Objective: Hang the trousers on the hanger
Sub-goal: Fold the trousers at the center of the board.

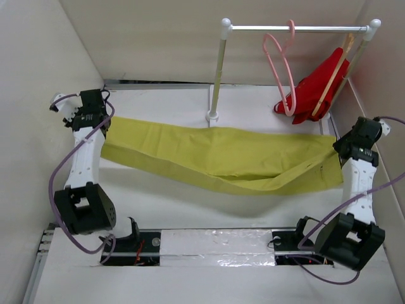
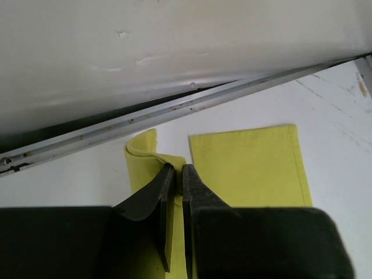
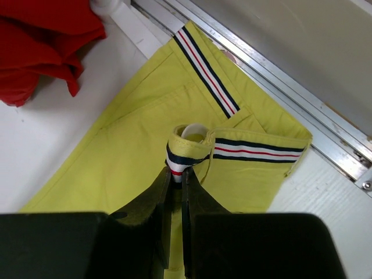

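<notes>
Yellow-green trousers (image 1: 221,158) clamped at both ends by left fingers (image 2: 167,185) and right fingers (image 3: 167,192); hanger (image 1: 291,28) at 1 o'clock bare.

No text, label, brand, number or sign can be read anywhere.

Stretched trousers (image 1: 221,158) span the table (image 1: 190,212); rack post (image 1: 218,73) stands just behind; hanger (image 1: 292,30) crowded by red garment (image 1: 313,88).

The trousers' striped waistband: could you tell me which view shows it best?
The right wrist view: the waistband lies close, its stripes sharp, pinched in the right gripper. The top view shows the trousers whole but no stripes; the left wrist view shows only the leg end.
</notes>
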`<state>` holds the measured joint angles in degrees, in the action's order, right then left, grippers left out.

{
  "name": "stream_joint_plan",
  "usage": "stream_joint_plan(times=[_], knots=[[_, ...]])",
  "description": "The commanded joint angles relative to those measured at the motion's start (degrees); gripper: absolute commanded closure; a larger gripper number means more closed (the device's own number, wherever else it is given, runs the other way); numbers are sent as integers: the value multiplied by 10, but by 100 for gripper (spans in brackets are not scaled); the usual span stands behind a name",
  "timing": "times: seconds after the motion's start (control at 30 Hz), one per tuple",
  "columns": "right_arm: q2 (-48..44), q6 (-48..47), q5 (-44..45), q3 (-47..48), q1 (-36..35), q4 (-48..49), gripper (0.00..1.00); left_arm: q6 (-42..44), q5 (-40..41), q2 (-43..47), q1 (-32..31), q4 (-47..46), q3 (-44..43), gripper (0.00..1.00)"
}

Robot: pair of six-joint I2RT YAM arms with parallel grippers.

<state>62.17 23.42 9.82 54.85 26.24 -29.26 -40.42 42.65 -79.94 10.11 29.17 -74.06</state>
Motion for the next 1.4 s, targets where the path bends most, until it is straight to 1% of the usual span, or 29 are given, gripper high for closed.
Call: stream_joint_plan(times=[0.0, 0.03, 0.07, 0.13, 0.17, 0.23, 0.3, 0.33, 0.4, 0.43, 0.5, 0.6, 0.7, 0.77, 0.8, 0.83, 0.93, 1.03, 1.07, 1.13, 1.17, 1.2, 1.23, 1.27, 1.3, 1.33, 1.37], knots=[[40, 25, 8, 55, 5, 72, 100, -4, 48, -28, 4, 7, -59, 100], [54, 28, 12, 61, 5, 75, 100, -10, 48, -53, 10, 15, -68, 100], [83, 36, 17, 68, 5, 78, 100, -15, 32, -66, 17, 20, -85, 100], [111, 38, 27, 98, 5, 73, 100, -18, 9, -95, 46, 19, -93, 100], [139, 37, 29, 108, 5, 78, 100, -20, 2, -107, 46, 23, -107, 100], [167, 37, 41, 138, 5, 82, 100, -21, 9, -145, 46, 33, -128, 100], [202, 36, 41, 163, 5, 68, 100, -21, 1, -169, 51, 35, -160, 100], [211, 37, 44, 178, 5, 69, 100, -19, 1, -182, 51, 22, -164, 100], [232, 41, 48, 183, -6, 97, 100, 12, -10, -189, 51, -16, -152, 100], [240, 40, 64, 187, -14, 103, 100, 16, -10, -201, 51, -33, -154, 100], [258, 36, 83, 203, -22, 111, 98, 26, -7, -219, 51, -40, -172, 100], [302, 36, 92, 230, -28, 106, 96, 36, 0, -267, 39, -37, -215, 100], [338, 36, 98, 249, -39, 111, 96, 48, 14, -307, 31, -50, -247, 100], [362, 32, 105, 263, -44, 118, 96, 64, 17, -338, 25, -79, -266, 100], [370, 34, 105, 266, -44, 119, 96, 64, 13, -338, 25, -79, -270, 100], [378, 33, 105, 270, -44, 120, 97, 69, 11, -350, 25, -99, -274, 100], [402, 36, 98, 278, -44, 128, 97, 85, 10, -381, 25, -118, -290, 100], [417, 37, 87, 285, -44, 138, 96, 91, 1, -423, 19, -108, -339, 100], [420, 39, 81, 287, -44, 138, 95, 102, -9, -433, 19, -109, -363, 97], [422, 50, 51, 290, -39, 137, 90, 98, -27, -449, 14, -102, -385, 97], [421, 53, 45, 288, -39, 141, 88, 104, -37, -449, 14, -115, -384, 95], [419, 53, 36, 286, -34, 147, 83, 116, -57, -449, 9, -125, -384, 91], [415, 54, 28, 286, -34, 148, 81, 119, -65, -449, 9, -133, -384, 83], [412, 56, 23, 286, -29, 148, 76, 123, -74, -449, 4, -137, -385, 79], [408, 58, 19, 285, -29, 150, 68, 126, -85, -448, 4, -138, -384, 76], [404, 56, 6, 283, -29, 153, 52, 127, -85, -442, -4, -140, -380, 61], [394, 58, 1, 283, -29, 145, 46, 128, -85, -436, -13, -143, -375, 52]])
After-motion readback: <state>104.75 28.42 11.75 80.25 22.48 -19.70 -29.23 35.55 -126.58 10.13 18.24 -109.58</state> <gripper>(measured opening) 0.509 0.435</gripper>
